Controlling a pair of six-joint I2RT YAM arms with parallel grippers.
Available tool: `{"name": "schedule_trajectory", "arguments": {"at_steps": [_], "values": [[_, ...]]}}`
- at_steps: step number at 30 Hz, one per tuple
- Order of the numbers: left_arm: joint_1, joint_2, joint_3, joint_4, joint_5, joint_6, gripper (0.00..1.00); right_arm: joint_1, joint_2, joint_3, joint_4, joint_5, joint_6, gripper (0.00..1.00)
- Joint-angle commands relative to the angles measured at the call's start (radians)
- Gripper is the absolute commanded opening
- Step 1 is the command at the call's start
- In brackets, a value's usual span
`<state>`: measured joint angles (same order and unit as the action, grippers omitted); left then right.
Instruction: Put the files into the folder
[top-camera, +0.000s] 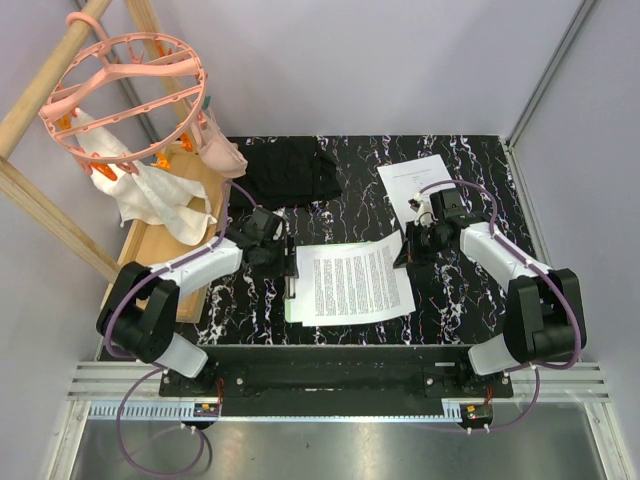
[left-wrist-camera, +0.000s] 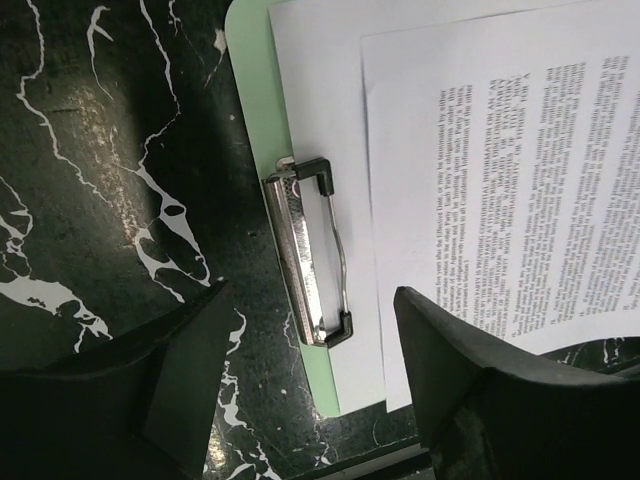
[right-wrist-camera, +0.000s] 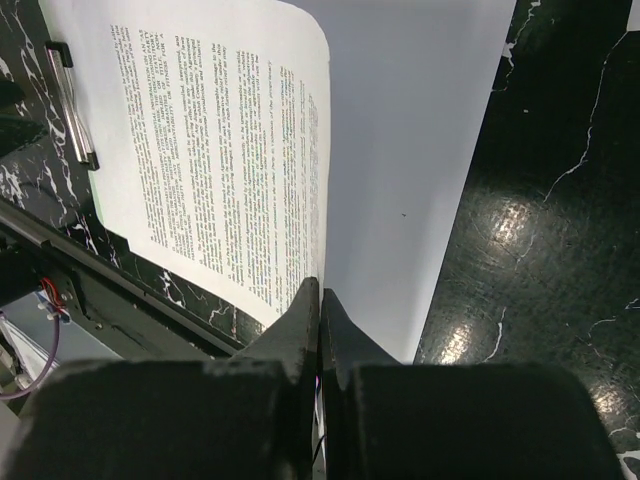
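The light-green folder (top-camera: 290, 305) lies flat at the table's middle with white files on it. On top is a printed sheet (top-camera: 352, 280), whose right edge curls upward. My right gripper (right-wrist-camera: 320, 290) is shut on that raised edge, with printed text (right-wrist-camera: 200, 150) on its left and blank white paper (right-wrist-camera: 420, 140) on its right. My left gripper (left-wrist-camera: 315, 350) hangs open over the folder's left end (left-wrist-camera: 250, 110). Its fingers (left-wrist-camera: 190, 370) stand either side of the metal clip (left-wrist-camera: 310, 250) without touching it. Another sheet (top-camera: 418, 183) lies at the back right.
A black fabric piece (top-camera: 285, 170) lies at the back of the table. At the left, a wooden board (top-camera: 165, 235) carries a white cloth (top-camera: 160, 195) under a pink hanger ring (top-camera: 125, 95) on a wooden frame (top-camera: 40, 100). A metal rail (top-camera: 340, 380) runs along the near edge.
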<state>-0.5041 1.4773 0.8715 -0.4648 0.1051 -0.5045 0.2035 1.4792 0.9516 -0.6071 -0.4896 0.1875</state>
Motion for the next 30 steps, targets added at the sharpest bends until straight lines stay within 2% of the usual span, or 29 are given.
{"name": "schedule_trajectory", "arguments": {"at_steps": [1, 6, 18, 30], "values": [[-0.011, 0.052, 0.049, 0.015, -0.028, 0.0, 0.66, -0.003, -0.045, -0.004, 0.029, 0.02, -0.01, 0.0], [-0.048, 0.097, 0.08, -0.006, -0.096, -0.029, 0.57, -0.003, -0.039, -0.002, 0.049, 0.008, 0.006, 0.0], [-0.14, 0.175, 0.136, -0.07, -0.289, -0.1, 0.5, -0.003, -0.037, -0.008, 0.075, -0.017, 0.01, 0.0], [-0.155, 0.199, 0.144, -0.078, -0.308, -0.1, 0.43, -0.001, -0.04, -0.014, 0.078, -0.017, -0.002, 0.0]]}}
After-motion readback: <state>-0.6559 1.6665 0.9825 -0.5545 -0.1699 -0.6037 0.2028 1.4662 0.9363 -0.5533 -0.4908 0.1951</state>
